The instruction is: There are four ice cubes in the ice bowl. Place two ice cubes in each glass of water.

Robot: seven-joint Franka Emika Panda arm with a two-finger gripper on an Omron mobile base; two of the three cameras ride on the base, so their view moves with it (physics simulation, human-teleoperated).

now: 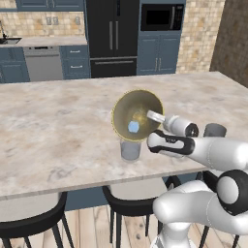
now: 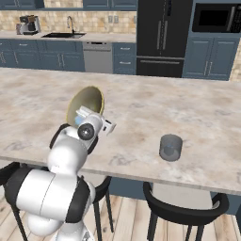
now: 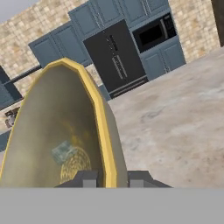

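Observation:
The olive-gold ice bowl point(image 1: 138, 109) is lifted off the counter and tipped steeply on edge, its yellowish inside facing the left base view. My gripper point(image 1: 151, 115) is shut on its right rim; in the hand view the rim point(image 3: 105, 131) runs between my fingertips point(image 3: 89, 178). One pale blue ice cube point(image 1: 133, 127) lies low inside the bowl point(image 3: 52, 131) and shows as a cube point(image 3: 63, 152) in the hand view. One glass of water point(image 1: 131, 149) stands directly below the bowl's lower rim. The other glass point(image 1: 214, 130) stands further right, apart point(image 2: 170, 147).
The marble island counter point(image 1: 53, 121) stretches wide to the left and behind the bowl. Black stools point(image 1: 34, 223) stand under its near edge. Blue cabinets, a black fridge point(image 1: 112, 36) and a microwave line the far wall.

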